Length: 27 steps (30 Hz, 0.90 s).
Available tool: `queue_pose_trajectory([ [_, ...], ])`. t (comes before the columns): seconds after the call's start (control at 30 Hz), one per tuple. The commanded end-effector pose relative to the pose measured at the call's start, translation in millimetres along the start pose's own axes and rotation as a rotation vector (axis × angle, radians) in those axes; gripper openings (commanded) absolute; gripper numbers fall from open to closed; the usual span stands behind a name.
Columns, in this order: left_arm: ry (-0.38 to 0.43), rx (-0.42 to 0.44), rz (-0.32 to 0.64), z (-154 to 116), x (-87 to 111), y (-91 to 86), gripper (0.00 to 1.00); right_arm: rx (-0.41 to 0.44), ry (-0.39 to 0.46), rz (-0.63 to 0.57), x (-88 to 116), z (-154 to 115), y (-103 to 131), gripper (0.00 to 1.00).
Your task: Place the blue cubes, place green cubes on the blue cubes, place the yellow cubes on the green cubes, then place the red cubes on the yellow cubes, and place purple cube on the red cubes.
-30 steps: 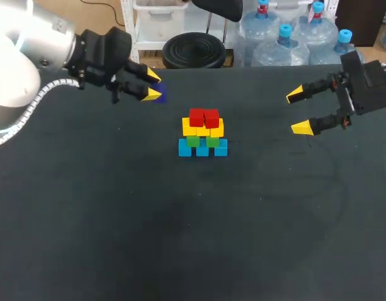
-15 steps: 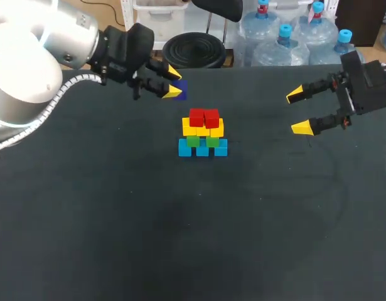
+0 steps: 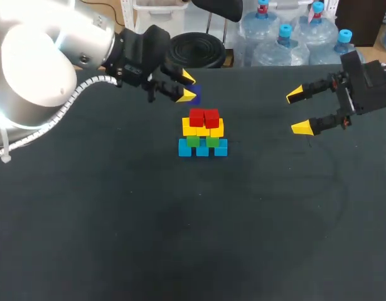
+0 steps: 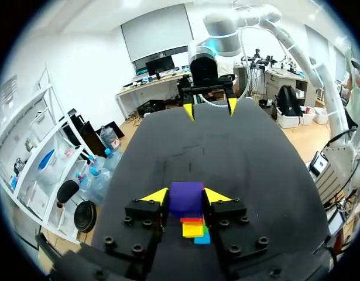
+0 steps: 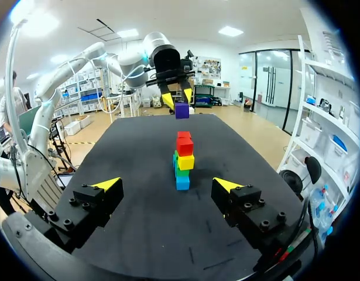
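A stack stands mid-table: blue cubes (image 3: 203, 148) at the base, green cubes (image 3: 202, 140) on them, then yellow cubes (image 3: 203, 129), with red cubes (image 3: 204, 117) on top. My left gripper (image 3: 189, 86) hangs in the air just behind and left of the stack, shut on the purple cube (image 4: 186, 198), which sits between its yellow tips. In the left wrist view the stack (image 4: 194, 227) shows just under the held cube. My right gripper (image 3: 299, 111) stands open off to the stack's right, nothing between its fingers. From the right wrist view the purple cube (image 5: 181, 110) floats beyond the stack (image 5: 182, 160).
The black table (image 3: 180, 238) is bare around the stack, with wide room in front and on both sides. A faint ring mark (image 3: 293, 182) shows on the surface at the front right.
My left arm has carried the purple cube rightward, from the far left towards the stack's top. The right arm has stayed still.
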<state>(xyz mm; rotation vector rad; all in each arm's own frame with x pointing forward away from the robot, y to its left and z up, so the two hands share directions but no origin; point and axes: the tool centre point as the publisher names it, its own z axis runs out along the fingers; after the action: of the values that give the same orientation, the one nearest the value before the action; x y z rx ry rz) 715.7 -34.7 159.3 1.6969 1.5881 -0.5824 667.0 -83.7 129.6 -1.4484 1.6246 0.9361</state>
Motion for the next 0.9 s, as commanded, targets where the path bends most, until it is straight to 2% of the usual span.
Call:
queue_pose_trajectory([
  [0.03, 0.009, 0.003, -0.004, 6.3, -5.1, 0.2, 0.0, 0.001, 0.0, -0.001, 0.1, 0.6, 0.0, 1.0],
  [0.9, -0.007, 0.029, -0.046, 30.2, 0.1, -19.9, 0.0, 0.001, 0.0, -0.001, 0.1, 0.6, 0.0, 1.0],
])
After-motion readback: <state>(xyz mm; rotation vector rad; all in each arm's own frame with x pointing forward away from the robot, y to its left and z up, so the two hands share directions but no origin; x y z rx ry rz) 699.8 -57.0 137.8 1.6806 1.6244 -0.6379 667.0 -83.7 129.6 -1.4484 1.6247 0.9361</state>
